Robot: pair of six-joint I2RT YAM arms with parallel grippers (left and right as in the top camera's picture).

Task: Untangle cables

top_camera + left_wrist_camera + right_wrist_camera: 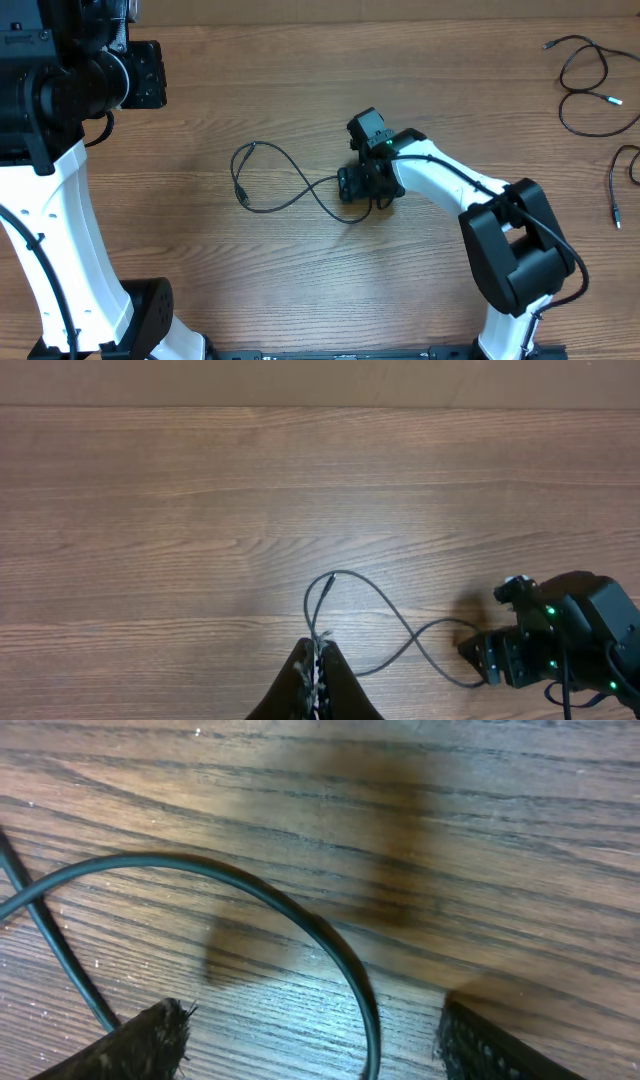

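Observation:
One thin black cable [254, 146] lies in a loose loop at the table's middle; it also shows in the left wrist view [365, 582]. My right gripper [356, 186] is low over its right end, also seen in the left wrist view [498, 660]. In the right wrist view the fingers [315, 1040] are wide open, and the cable [200, 866] arcs between them on the wood, not pinched. My left gripper [148, 75] is raised at the far left, its fingers [319, 652] shut and empty. More cables [585, 85] lie at the far right.
Another thin cable with a silver tip [616, 200] lies at the right edge. The white arm links and black bases [150, 310] stand along the front edge. The table top is brown wood.

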